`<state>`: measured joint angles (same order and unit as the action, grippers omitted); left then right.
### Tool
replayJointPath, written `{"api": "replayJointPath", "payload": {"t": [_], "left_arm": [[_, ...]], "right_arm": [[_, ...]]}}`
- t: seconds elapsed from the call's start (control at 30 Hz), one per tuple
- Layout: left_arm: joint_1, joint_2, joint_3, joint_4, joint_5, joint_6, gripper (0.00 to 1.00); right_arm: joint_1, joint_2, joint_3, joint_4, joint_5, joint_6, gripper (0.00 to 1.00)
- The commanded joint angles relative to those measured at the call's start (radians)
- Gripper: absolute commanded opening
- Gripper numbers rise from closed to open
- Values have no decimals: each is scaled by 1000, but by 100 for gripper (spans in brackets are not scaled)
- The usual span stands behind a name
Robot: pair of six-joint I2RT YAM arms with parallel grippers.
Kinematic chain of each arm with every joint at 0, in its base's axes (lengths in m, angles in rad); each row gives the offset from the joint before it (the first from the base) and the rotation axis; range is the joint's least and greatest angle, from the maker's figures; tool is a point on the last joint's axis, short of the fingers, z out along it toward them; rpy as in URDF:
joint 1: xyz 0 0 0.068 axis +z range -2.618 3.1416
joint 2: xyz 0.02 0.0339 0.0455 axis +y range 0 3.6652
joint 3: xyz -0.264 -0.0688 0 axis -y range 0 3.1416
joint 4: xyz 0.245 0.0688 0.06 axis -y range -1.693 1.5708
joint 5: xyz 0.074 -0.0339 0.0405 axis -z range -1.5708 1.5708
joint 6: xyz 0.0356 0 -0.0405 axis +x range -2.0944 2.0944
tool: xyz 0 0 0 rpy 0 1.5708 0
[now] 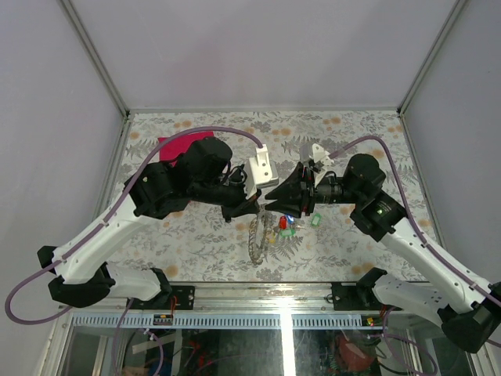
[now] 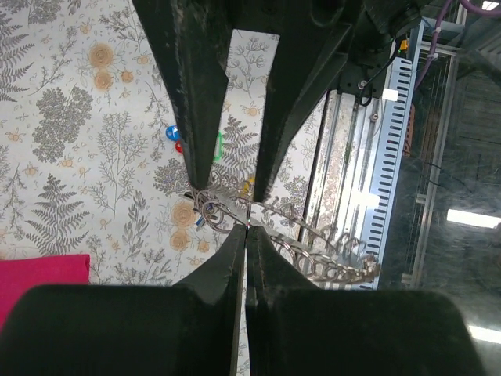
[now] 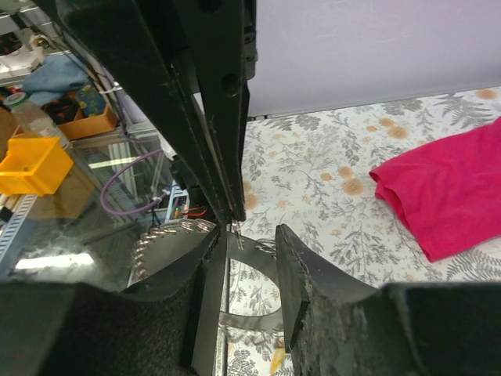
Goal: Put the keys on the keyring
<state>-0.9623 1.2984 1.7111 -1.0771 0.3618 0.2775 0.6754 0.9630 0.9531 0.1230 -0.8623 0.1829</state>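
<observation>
My left gripper is shut on the top of the keyring, a grey coiled metal ring that hangs below it above the table. Opposite, my right gripper is open. Its two fingers straddle the pinched part of the ring and the left gripper's tips, with a gap on each side. The keys lie on the table under the grippers: a blue one, a red one, a green one and a yellow one. From above, both grippers meet tip to tip at the table's middle.
A magenta cloth lies at the back left of the floral table. A green key sits to the right of the others. The table's near edge and metal rail run in front of the hanging ring.
</observation>
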Motion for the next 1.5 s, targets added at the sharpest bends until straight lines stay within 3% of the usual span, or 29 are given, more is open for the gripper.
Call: {"api": "replayJointPath", "payload": {"t": [0.0,0.67,0.8,0.93,1.03,1.13,1.33,1.47], "left_arm": [[-10,-13,50,20,-31,20,0],[-19,-4,54,21,-16,27,0],[-20,-2,53,20,-12,25,0],[-21,-5,53,27,-11,21,0],[-22,-21,41,50,-11,14,0],[-21,-67,0,117,-11,-8,4],[-22,-222,-136,346,-34,-118,24],[-22,-350,-279,557,-72,-224,27]], "right_arm": [[5,21,5,93,-116,30,37],[18,79,-4,95,-141,29,27],[22,91,1,97,-142,26,19],[26,97,3,111,-153,37,0],[26,82,-8,143,-149,53,0],[26,57,-41,219,-124,107,0],[26,29,-119,496,-84,290,0],[25,20,-157,667,-42,401,0]]}}
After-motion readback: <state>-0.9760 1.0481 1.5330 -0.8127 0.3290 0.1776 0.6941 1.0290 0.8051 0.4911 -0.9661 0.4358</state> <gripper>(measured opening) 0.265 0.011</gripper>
